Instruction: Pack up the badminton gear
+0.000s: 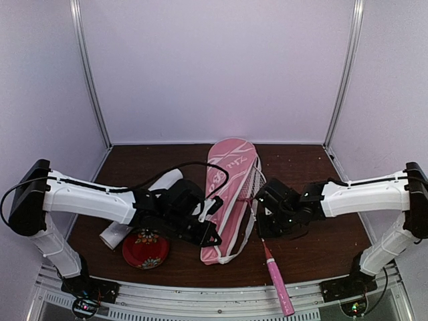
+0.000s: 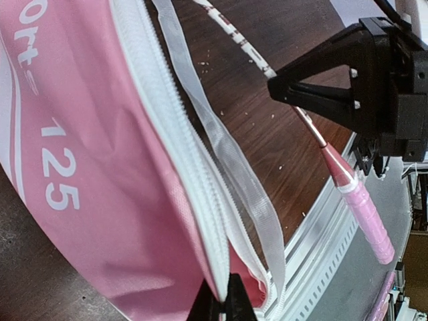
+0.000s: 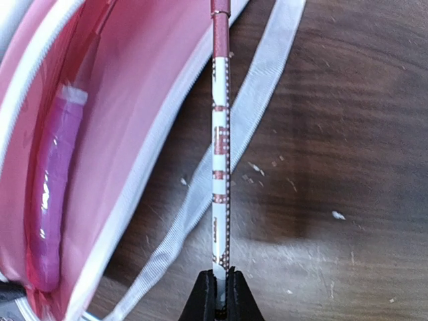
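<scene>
likely lab: white-walled enclosure point(image 1: 214, 67), aluminium frame point(image 1: 90, 73)

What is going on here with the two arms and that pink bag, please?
The robot is packing badminton gear. The left fingers pinch the zippered edge of the pink bag. The right fingers are shut on the shaft of a racquet, whose pink handle juts past the near edge of the table. Another racquet's handle lies inside the bag. A white tube and a red plate sit to the bag's left.
</scene>
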